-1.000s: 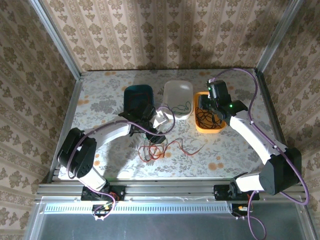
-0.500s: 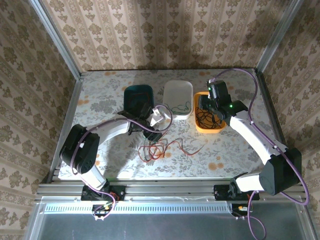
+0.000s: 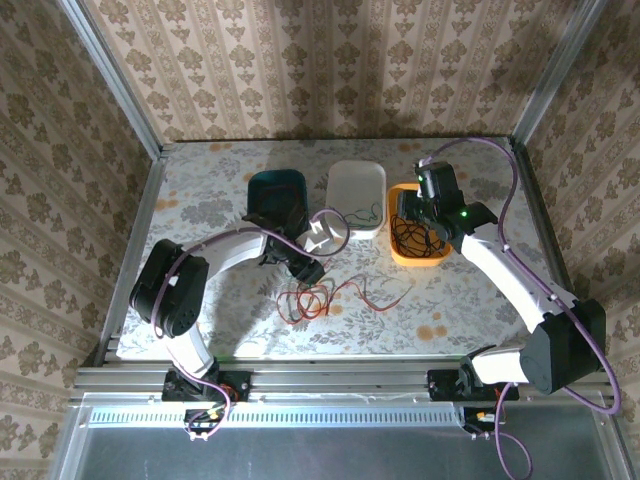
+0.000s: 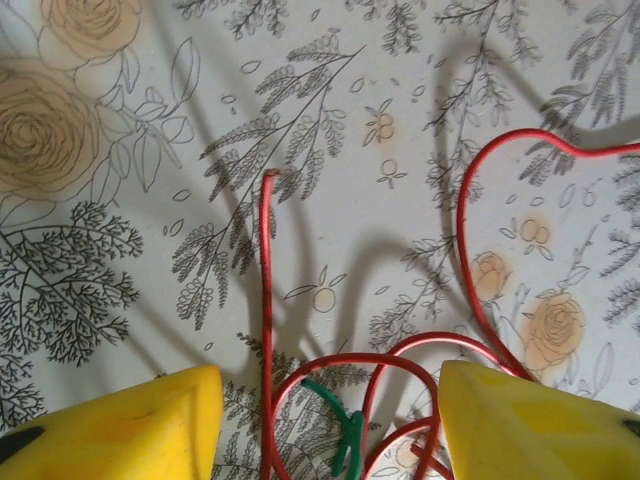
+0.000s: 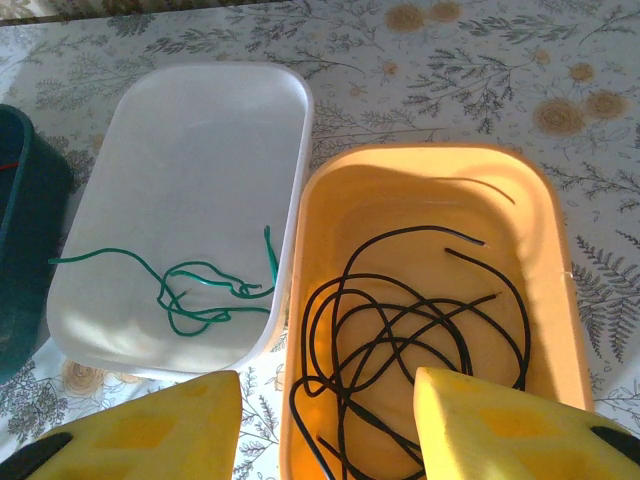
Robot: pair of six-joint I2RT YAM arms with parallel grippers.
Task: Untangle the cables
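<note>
A loose tangle of red cables lies on the flowered table in front of the trays. Up close, red loops and a short green piece lie between the yellow fingers of my left gripper. That gripper is low over the tangle, open, and not touching the wires. A green cable sits in the white tray. Black cables are coiled in the orange tray. My right gripper hovers open over that tray's near-left corner, with nothing in it.
A dark teal tray stands left of the white tray, and the orange tray to its right. A metal frame rail borders the near edge. Purple arm cables loop above the right arm.
My left gripper's jaws have narrowed around the red tangle and its arm has shifted slightly. The right arm has not moved.
</note>
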